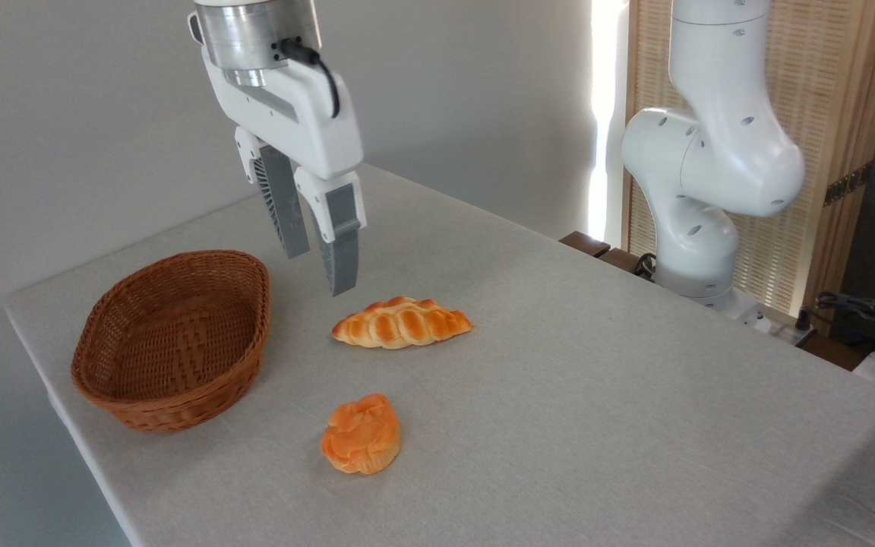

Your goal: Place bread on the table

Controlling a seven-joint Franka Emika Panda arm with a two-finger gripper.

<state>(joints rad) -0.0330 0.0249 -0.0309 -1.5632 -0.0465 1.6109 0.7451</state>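
Note:
The bread [401, 323], a braided golden-brown loaf with pointed ends, lies flat on the table [597, 395], which is covered in light grey-beige cloth. My gripper [321, 272] hangs in the air up and to the left of the loaf, above the gap between it and the basket. Its grey fingers [340, 251] point down, stand a little apart and hold nothing.
An empty brown wicker basket [173, 340] sits at the table's left end. A round lumpy orange bun [361, 434] lies in front of the loaf. The arm's white base [699, 228] stands at the far right edge, with cables [863, 311] beyond it.

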